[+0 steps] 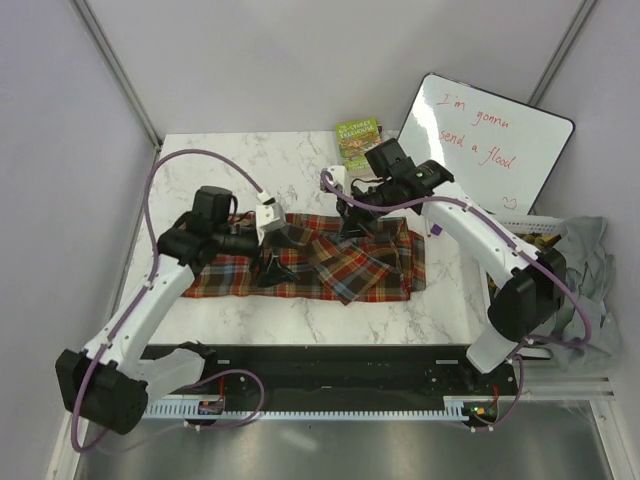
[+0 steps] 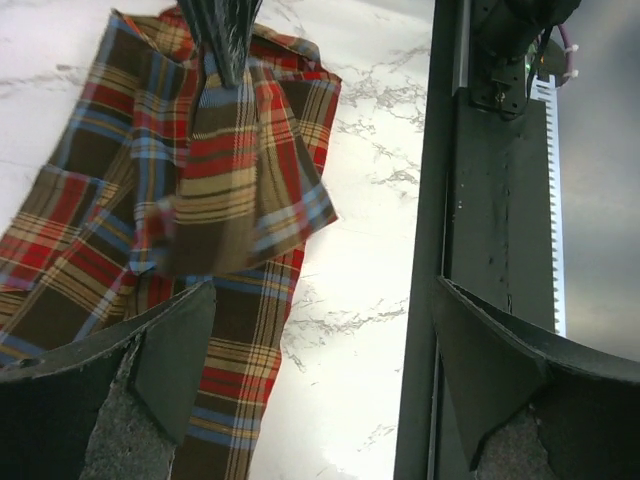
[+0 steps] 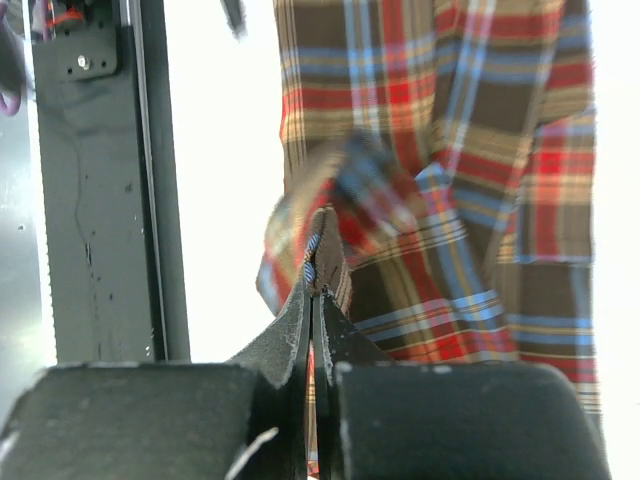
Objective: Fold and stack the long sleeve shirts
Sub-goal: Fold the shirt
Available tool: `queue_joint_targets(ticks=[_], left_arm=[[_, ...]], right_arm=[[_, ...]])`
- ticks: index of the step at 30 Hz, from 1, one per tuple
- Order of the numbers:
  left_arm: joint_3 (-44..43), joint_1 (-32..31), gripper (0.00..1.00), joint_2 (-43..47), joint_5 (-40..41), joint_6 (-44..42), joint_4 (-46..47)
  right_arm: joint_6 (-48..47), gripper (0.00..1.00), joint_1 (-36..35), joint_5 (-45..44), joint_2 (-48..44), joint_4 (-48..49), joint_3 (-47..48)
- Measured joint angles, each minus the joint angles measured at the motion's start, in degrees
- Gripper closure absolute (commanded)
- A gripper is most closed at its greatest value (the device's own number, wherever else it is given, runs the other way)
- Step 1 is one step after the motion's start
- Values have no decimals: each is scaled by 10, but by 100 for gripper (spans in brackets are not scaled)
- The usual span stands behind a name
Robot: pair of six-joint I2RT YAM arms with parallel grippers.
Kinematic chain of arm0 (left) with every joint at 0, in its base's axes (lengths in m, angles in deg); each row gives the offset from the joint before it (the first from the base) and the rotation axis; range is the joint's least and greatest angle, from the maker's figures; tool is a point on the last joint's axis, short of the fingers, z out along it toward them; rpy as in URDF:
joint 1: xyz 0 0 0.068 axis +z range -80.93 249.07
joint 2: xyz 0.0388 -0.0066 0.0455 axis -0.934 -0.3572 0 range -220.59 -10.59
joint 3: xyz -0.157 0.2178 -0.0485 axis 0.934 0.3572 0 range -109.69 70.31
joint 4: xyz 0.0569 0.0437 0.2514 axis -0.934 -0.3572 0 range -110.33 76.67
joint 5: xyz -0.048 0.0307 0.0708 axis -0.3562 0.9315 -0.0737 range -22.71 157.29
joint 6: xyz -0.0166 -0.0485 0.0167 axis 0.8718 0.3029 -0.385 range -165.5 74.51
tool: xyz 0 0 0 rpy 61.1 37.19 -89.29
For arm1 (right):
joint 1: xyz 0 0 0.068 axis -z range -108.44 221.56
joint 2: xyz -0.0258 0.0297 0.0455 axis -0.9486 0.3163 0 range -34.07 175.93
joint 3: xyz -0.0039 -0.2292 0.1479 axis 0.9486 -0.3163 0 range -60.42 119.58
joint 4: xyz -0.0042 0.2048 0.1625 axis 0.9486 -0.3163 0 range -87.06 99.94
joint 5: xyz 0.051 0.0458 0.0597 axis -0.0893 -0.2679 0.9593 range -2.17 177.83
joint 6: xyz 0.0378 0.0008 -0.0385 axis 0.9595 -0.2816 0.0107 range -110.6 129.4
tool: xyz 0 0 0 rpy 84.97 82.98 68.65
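Right pincer [image 3: 318, 272] clamps a fold of the plaid shirt [image 3: 480, 150] while left pincer [image 2: 322, 292] gapes wide over it

Red-orange, brown and blue plaid shirt [image 1: 345, 265]: soft, matt woven cloth; white grey-veined marble-look tabletop [image 1: 300, 320]: smooth, faintly glossy; white rectangular whiteboard [image 1: 480, 140]: glossy face.

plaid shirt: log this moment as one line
plaid shirt: on table, partly folded | right tool: shut on shirt fold | left tool: open, empty
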Motion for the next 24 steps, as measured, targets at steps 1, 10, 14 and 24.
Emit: queue_joint_targets(ticks=[1,10,14,24], left_arm=[[-12,-14,5,-26,9,8,3],[-94,-62,0,-131,35,28,44],[-100,-96,2,-145,47,20,54],[-118,-137,31,-194,82,20,79]], right_arm=[[0,100,0,0,-5,0,6],[-13,100,0,2,-44,0,10],[-27,100,0,7,-55,0,10],[-55,100,0,16,-78,-3,7]])
